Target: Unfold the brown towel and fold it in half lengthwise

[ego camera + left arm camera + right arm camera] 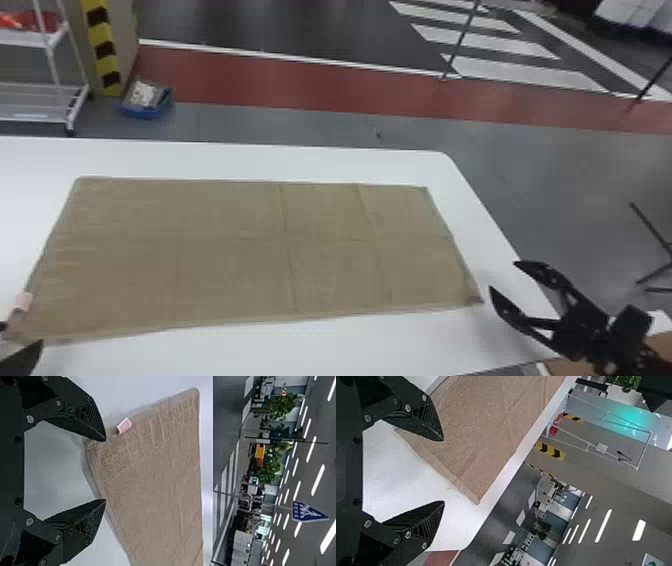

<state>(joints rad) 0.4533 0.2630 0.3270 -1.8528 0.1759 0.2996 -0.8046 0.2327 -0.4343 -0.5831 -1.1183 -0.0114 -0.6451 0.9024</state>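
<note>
Head view, towel (225, 265), long axis sideways (flat)

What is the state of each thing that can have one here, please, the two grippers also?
Brown towel: laid flat in a long shape, with crease lines.
Label: sticking out from the towel's edge.
Left gripper: open, at the towel's near left corner.
Right gripper: open, empty.
Blue container: open-topped, things inside.
</note>
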